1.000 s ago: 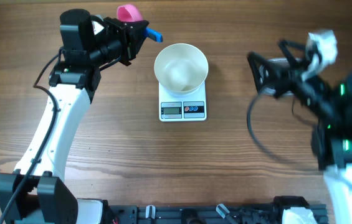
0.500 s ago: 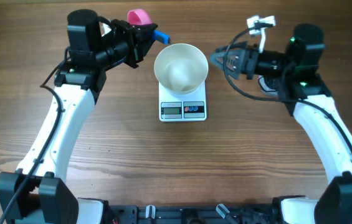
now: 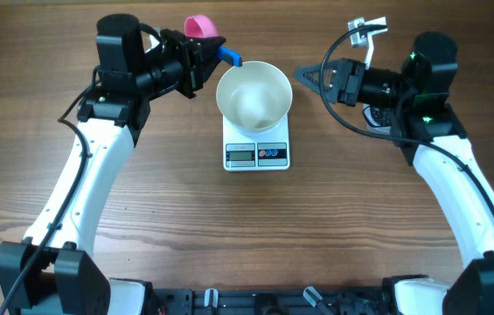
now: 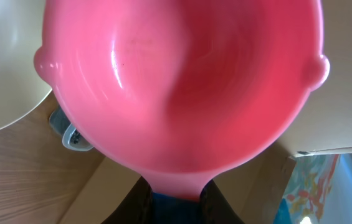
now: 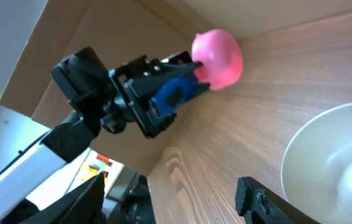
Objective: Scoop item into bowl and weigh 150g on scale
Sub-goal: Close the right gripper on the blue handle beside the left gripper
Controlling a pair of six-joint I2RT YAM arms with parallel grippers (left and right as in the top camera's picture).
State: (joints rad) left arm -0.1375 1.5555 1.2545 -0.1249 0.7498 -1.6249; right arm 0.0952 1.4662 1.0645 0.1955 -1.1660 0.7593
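left end effector: pressed together on the blue handle of the pink scoop, held at the far-left of the bowl, just beside its rim
scoop: pink cup looks bare in the left wrist view, no load seen
right end effector: fingers spread, nothing between them; hovers just right of the bowl, pointing at it
bowl: white, sits on the scale, mid surface; looks empty
scale: display faces the near edge; reading too small to tell
item: not seen in any view, heap out of frame
progress: bowl on scale, scoop in hand; scooping, pouring and hitting the weight all left, by my judgement
in the way: nothing between scoop and bowl; right end effector near the rim could nudge the bowl and throw the reading
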